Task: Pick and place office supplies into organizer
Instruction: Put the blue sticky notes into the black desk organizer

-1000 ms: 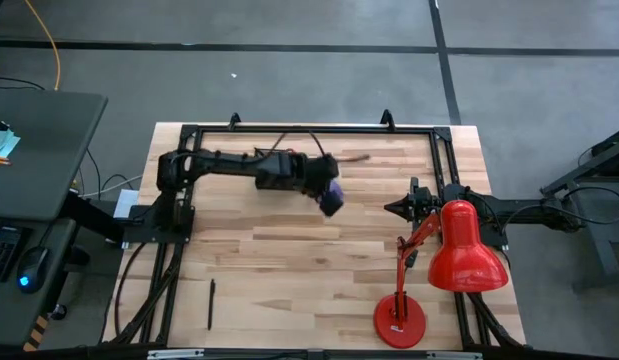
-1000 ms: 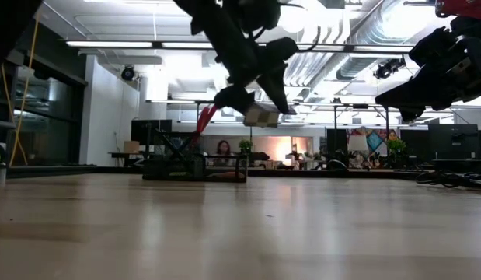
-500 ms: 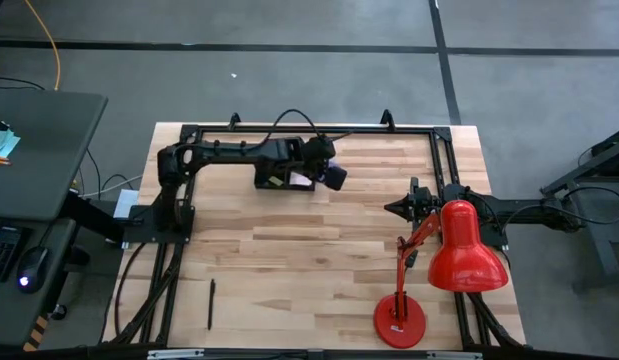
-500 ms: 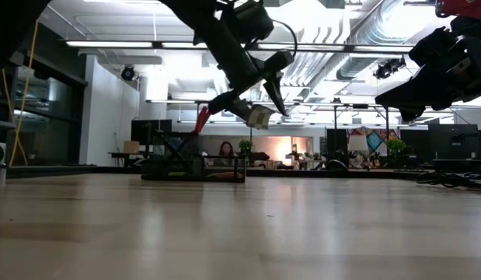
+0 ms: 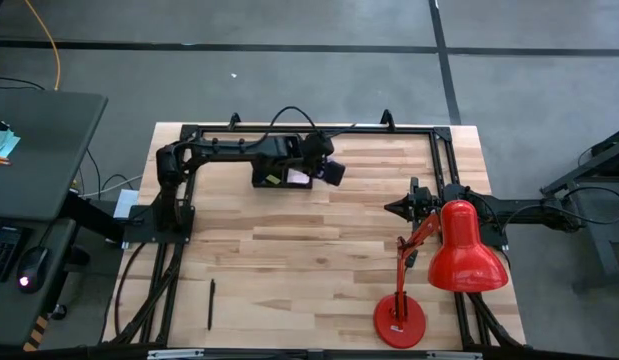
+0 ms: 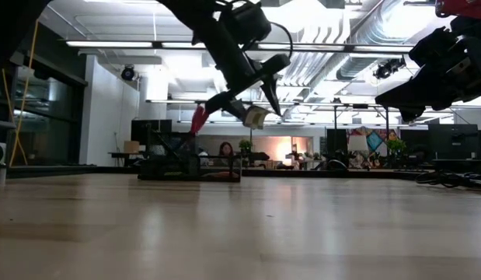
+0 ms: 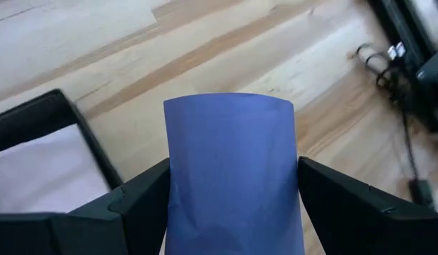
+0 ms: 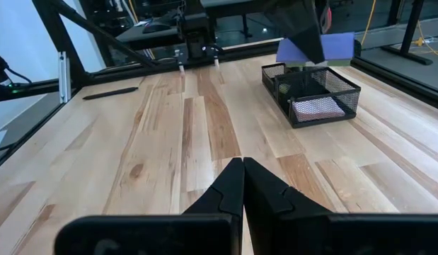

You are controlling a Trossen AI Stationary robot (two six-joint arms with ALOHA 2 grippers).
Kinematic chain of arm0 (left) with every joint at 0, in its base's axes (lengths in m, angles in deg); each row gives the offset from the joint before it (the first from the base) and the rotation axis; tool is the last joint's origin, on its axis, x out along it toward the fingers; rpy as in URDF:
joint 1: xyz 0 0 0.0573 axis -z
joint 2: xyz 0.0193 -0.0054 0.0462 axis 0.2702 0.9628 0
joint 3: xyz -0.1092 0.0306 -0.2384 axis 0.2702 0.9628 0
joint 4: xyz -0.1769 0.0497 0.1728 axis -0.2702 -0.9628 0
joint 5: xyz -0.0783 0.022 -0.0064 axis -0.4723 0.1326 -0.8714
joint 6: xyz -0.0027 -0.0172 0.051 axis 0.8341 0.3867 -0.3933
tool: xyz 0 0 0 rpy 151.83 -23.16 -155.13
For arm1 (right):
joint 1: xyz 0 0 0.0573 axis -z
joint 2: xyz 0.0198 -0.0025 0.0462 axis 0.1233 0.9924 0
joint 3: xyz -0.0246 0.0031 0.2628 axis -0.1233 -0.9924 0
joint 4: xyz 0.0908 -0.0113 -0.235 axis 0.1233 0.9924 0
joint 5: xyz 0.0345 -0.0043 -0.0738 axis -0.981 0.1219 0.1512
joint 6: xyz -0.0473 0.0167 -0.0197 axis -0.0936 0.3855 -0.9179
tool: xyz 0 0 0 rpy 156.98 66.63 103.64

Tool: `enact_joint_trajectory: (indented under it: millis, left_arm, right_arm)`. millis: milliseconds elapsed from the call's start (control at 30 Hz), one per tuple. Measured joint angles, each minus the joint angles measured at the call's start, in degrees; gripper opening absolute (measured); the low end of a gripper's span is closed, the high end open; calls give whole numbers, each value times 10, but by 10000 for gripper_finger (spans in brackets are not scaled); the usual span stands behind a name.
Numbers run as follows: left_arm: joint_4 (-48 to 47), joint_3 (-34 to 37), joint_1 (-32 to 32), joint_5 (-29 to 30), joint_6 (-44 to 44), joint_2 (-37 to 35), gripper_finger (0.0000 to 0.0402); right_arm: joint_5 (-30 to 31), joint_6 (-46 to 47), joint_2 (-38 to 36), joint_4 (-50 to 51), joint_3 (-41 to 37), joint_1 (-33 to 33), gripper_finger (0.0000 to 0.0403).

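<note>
My left gripper (image 5: pixel 329 171) holds a purple sticky-note pad (image 7: pixel 229 170) in the air over the right end of the black mesh organizer (image 8: pixel 318 95). The organizer stands on the table near its far edge. A pink pad (image 8: pixel 318 108) lies flat inside it. A thin dark pen (image 5: pixel 211 303) lies on the table at the near left. My right gripper (image 8: pixel 242 177) waits shut at the table's right side, touching nothing. My left gripper pinches the purple pad between its two fingers (image 7: pixel 137 202), one on each of two opposite edges (image 7: pixel 177 191). The fingers slant down from the table's left. The pad is lifted clear and tilted (image 6: pixel 256 117), above the organizer without touching it.
A red desk lamp (image 5: pixel 459 250) stands at the near right, its base (image 5: pixel 399 320) close to the front edge. A black metal frame (image 5: pixel 309 130) runs along the table's far edge and sides.
My left gripper has carried the purple pad toward the table's far edge, rolling its wrist so the pad has turned. The pad now hangs over the organizer's right end, clear of the table. Most of the move came early, then it slowed.
</note>
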Motion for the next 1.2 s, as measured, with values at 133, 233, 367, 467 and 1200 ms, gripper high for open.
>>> enact_joint_trajectory:
  millis: [133, 233, 367, 467, 1200]
  left_arm:
    - [10, -17, 0, 5, 8, 1, 276]
    - [-3, -40, 6, 30, 21, 1, 276]
    - [-39, -64, 18, 77, 38, 1, 276]
    - [-76, -78, 18, 101, 39, 1, 276]
    - [-111, -87, 16, 180, 43, 14, 276]
  right_arm:
    - [0, 0, 0, 0, 0, 0, 0]
    - [0, 0, 0, 0, 0, 0, 0]
    - [0, 0, 0, 0, 0, 0, 0]
    - [0, 0, 0, 0, 0, 0, 0]
    - [0, 0, 0, 0, 0, 0, 0]
